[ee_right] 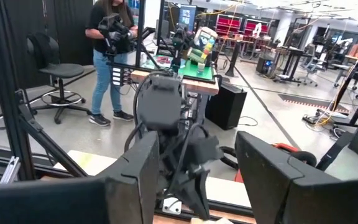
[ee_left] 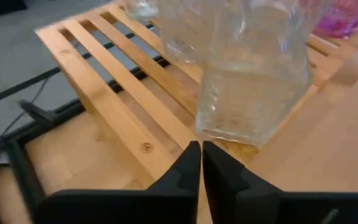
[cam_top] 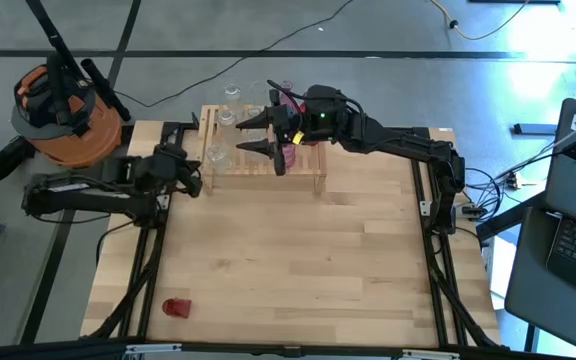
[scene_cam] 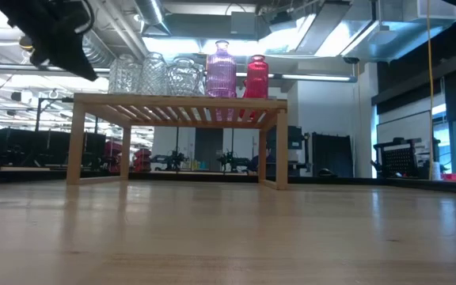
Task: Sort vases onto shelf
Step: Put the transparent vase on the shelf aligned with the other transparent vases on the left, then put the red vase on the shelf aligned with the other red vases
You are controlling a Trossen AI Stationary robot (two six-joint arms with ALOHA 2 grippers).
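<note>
1. Presently the left pincer [ee_left: 201, 163] is closed, its two fingers pressed together with nothing between them, just off the shelf's [cam_top: 313, 168] left end.
2. Directly ahead of that pincer a clear vase [ee_left: 253, 74] stands upright on the slats at the shelf's near edge, apart from the fingertips.
3. The right pincer [cam_top: 263, 134] hangs over the shelf top, jaws parted and holding nothing, fingers pointing toward the left arm.
4. Under and beside the right pincer, the low view shows three clear vases [scene_cam: 153, 75], a pink bottle-shaped vase [scene_cam: 221, 70] and a red vase [scene_cam: 256, 77] in a row on the shelf.
5. A further red vase [cam_top: 176, 307] lies on the worktop [cam_top: 298, 270], well apart from both pincers, near its front left corner.
6. A person [ee_right: 107, 56] stands in the room beyond the worktop.
</note>
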